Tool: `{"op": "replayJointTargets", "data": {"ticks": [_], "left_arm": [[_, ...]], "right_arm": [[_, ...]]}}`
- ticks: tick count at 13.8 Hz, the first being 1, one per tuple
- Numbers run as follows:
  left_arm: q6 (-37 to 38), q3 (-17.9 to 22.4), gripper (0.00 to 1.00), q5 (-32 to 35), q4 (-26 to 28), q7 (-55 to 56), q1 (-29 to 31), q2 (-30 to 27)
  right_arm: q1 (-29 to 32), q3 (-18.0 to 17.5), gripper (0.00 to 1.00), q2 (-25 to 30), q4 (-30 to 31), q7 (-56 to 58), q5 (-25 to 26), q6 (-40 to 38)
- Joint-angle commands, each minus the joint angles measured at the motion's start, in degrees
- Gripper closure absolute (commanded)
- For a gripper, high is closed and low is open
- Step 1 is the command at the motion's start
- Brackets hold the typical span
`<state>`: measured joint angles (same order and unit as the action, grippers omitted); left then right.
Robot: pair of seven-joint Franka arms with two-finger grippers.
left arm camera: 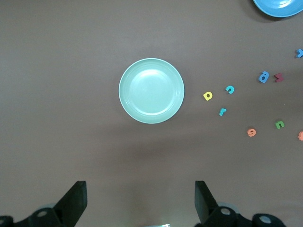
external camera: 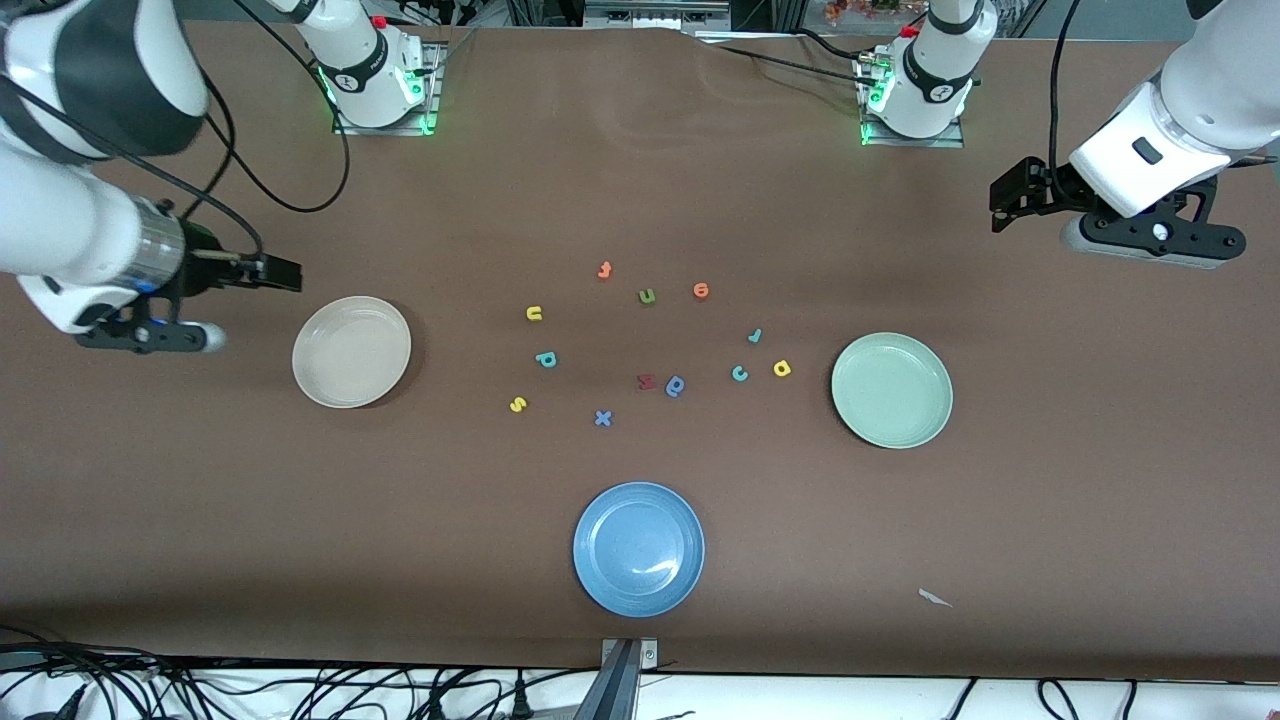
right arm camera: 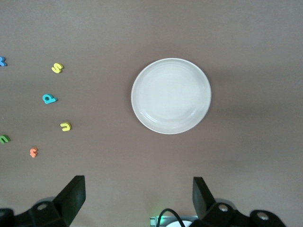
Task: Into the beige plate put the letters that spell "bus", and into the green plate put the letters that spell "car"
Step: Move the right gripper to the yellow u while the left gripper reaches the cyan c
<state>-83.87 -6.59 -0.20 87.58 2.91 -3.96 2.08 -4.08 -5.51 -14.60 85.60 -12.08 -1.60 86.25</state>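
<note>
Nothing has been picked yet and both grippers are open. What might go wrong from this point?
The green u lies near the yellow u, so the wrong one might land in the beige plate. The teal c and yellow a lie close together; open fingers may nudge one while taking the other.

robotics lab: bolted arm bases [external camera: 375, 75], loose cables [external camera: 300, 690]

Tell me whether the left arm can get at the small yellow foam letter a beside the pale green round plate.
Probably yes: the small yellow foam letter a lies alone on the table; the left gripper, jaws open, hangs empty above.
</note>
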Motion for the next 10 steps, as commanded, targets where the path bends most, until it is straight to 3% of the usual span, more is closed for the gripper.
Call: {"op": "replayJointTargets", "data": {"ticks": [1, 4, 8, 10], "left_arm": [[1.34, -0.01, 0.0, -0.42, -0.74, -0.19, 0.1, -0.23], [2.84, 0.26, 0.0, -0.59, -0.39, -0.8, 0.01, 0.81], [2.23, 0.17, 0.0, -0.85, -0.92, -0.46, -3.05, 7.83], [-1.88, -0.18, 0.0, -2.51, -1.09, -0.02, -3.68, 12.14]], "right_arm": [[-1.89, 0.06, 0.0, -2.09, 0.01, -2.42, -0.68, 2.51], [-3.83, 0.06, 0.0, -4.9, 0.1, -4.44, -0.68, 5.41], [-6.55, 0.06, 0.0, -7.71, 1.23, -7.94, -1.03, 9.71], [-8.65, 0.06, 0.0, -9.12, 1.68, -10.14, -1.12, 11.91]]}}
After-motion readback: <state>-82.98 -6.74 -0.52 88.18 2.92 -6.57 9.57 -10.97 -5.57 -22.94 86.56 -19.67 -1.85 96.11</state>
